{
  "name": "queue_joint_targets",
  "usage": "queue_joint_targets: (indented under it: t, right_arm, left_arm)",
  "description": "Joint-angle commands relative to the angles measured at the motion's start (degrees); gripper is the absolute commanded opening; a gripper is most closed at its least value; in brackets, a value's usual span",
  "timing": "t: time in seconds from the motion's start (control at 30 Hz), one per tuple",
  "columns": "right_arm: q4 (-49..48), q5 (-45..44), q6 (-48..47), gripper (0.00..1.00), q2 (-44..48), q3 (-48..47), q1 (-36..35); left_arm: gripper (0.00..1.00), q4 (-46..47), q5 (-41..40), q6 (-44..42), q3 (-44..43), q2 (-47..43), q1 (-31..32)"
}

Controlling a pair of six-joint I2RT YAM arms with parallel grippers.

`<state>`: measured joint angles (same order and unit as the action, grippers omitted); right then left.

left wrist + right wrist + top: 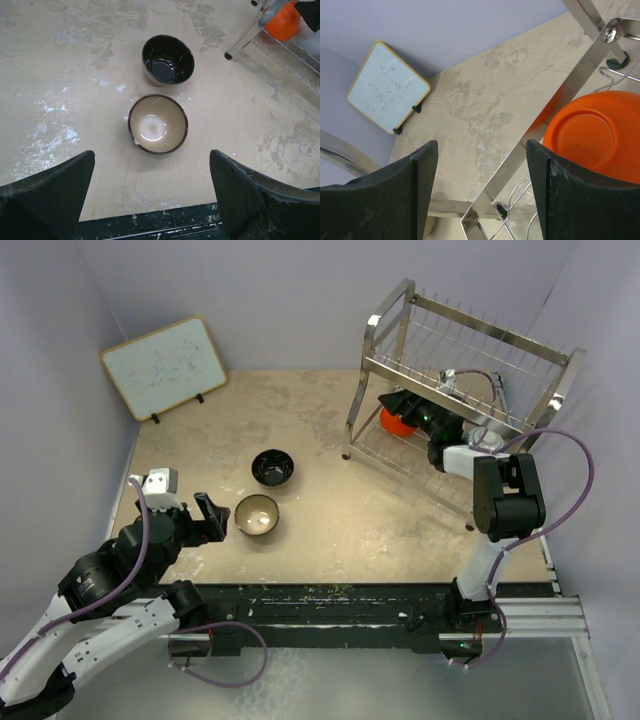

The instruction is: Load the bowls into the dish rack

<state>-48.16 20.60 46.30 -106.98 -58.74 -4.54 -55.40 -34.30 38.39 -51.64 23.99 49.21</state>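
A glossy black bowl (pixel 273 468) (pixel 168 59) and a tan bowl with a pale inside (pixel 257 515) (pixel 158 124) stand upright on the table, left of centre. My left gripper (pixel 212 520) (pixel 152 156) hovers open just short of the tan bowl, holding nothing. The silver wire dish rack (pixel 470 380) (pixel 560 105) stands at the back right. An orange bowl (pixel 391 423) (pixel 595 135) (pixel 285 20) leans on its side in the rack's lower tier. My right gripper (pixel 400 405) (pixel 481 147) reaches into that tier, open, with the orange bowl just beside its right finger.
A wood-framed whiteboard (pixel 168 367) (pixel 387 92) leans against the back left wall. Purple walls close in the table on three sides. A black rail (pixel 320 605) runs along the near edge between the arm bases.
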Motion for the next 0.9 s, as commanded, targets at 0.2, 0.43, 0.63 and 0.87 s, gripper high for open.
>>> queue_joint_targets:
  t: [0.2, 0.43, 0.63, 0.87]
  right_arm:
    - [1.6, -1.3, -2.4, 0.72, -2.5, -2.6, -1.0]
    - [7.2, -6.1, -5.6, 0.72, -3.8, -6.8, -1.0]
    - [12.1, -8.3, -7.4, 0.73, -6.9, -12.4, -1.0]
    - [11.3, -8.3, -9.6, 0.72, -8.8, -14.5, -1.0]
  left_arm:
    - [0.99, 1.2, -0.5, 0.2, -0.2, 0.7, 0.3]
    - [0.99, 1.2, -0.5, 0.3, -0.3, 0.6, 0.3]
    - [0.99, 1.1, -0.6, 0.3, -0.3, 0.4, 0.3]
    - [0.99, 1.0, -0.7, 0.3, -0.3, 0.4, 0.3]
